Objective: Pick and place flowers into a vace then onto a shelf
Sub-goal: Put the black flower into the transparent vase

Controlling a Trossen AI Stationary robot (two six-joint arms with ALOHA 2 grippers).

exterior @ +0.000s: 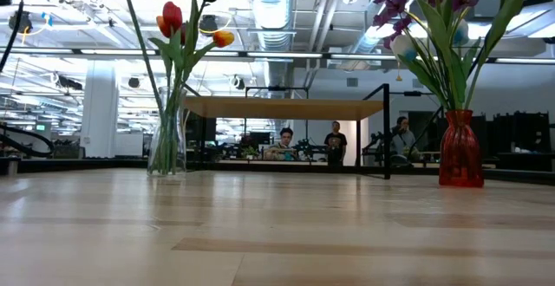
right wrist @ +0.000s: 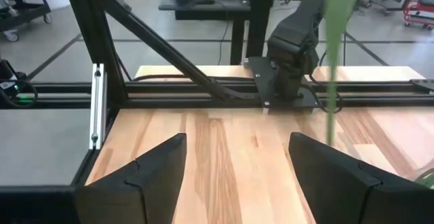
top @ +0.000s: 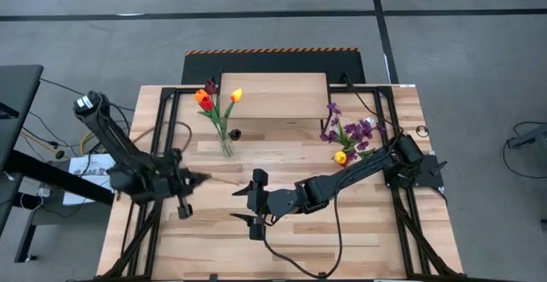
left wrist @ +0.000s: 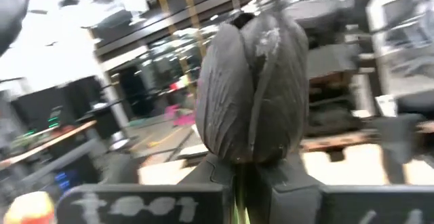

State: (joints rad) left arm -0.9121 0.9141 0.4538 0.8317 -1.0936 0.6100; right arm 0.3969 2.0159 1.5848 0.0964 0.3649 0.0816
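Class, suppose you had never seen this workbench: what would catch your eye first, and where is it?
First, the black flower, clamped by its stem in the left gripper and filling the left wrist view. Next, the clear vase of red, orange and yellow blooms at the shelf's left corner, and the red vase of purple sprigs on the table's right side. The right gripper hangs open mid-table.

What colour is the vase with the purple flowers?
Red vase; the low view shows it best.
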